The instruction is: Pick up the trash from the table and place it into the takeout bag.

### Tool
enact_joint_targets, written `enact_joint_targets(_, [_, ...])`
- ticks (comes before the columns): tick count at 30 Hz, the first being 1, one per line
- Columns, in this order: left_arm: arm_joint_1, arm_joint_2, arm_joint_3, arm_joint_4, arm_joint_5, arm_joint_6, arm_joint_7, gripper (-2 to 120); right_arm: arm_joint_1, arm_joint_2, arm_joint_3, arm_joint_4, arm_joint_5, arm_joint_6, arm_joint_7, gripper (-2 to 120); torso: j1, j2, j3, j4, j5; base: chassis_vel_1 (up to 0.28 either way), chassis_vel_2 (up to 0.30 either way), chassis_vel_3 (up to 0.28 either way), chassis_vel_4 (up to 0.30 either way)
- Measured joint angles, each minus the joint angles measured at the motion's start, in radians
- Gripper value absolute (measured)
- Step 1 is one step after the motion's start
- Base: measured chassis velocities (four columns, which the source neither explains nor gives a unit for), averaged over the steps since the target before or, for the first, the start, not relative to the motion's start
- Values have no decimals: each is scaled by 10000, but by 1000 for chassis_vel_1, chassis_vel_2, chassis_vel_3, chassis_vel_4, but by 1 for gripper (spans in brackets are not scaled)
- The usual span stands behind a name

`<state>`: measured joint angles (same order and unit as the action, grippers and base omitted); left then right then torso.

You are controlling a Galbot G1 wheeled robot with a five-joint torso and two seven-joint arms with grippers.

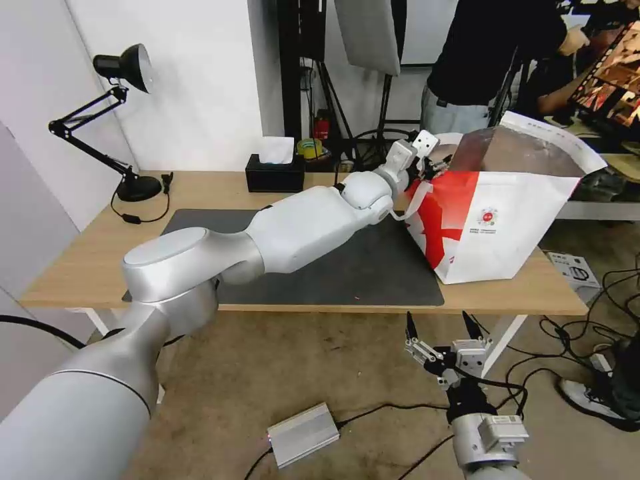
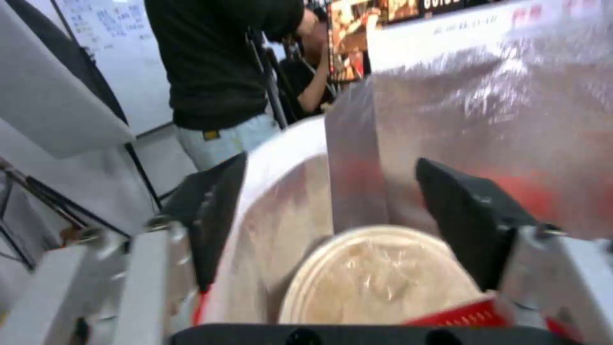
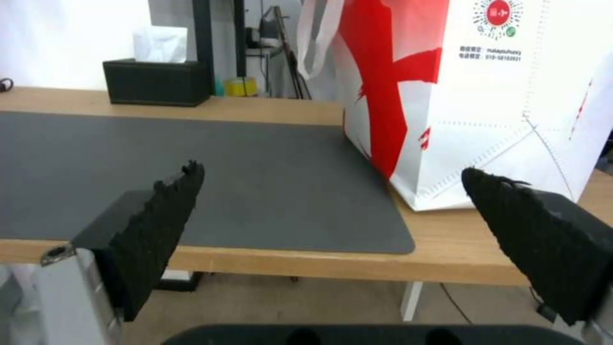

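The takeout bag stands on the right end of the table, red and white, its mouth open and foil lining showing. My left arm reaches across the dark mat, and my left gripper sits at the bag's near rim. In the left wrist view this gripper is open, and a beige round lidded bowl lies beyond its fingers inside the bag. My right gripper is open in front of the table, a little above its top, and holds nothing; the right wrist view has it facing the bag.
A black tissue box stands at the table's back edge, and a black desk lamp at the far left. On the floor lie a silver box and several cables.
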<state>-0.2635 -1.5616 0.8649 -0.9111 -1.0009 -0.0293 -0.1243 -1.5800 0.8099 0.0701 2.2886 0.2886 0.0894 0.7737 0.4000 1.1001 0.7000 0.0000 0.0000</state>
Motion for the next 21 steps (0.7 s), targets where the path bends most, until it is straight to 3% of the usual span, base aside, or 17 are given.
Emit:
enact_joint_targets(5, [1,218,-271,-532,5,-181,-445,99,0,0,0,0,0,0,0,100,0,0,0,0,0,0,0,0,0])
enact_joint_targets(21, [831,1929,-939,-2274,1521,-1219,-2055,100,0,0,0,0,0,0,0,100,0,-2,0,4,-2,0,0,0,0])
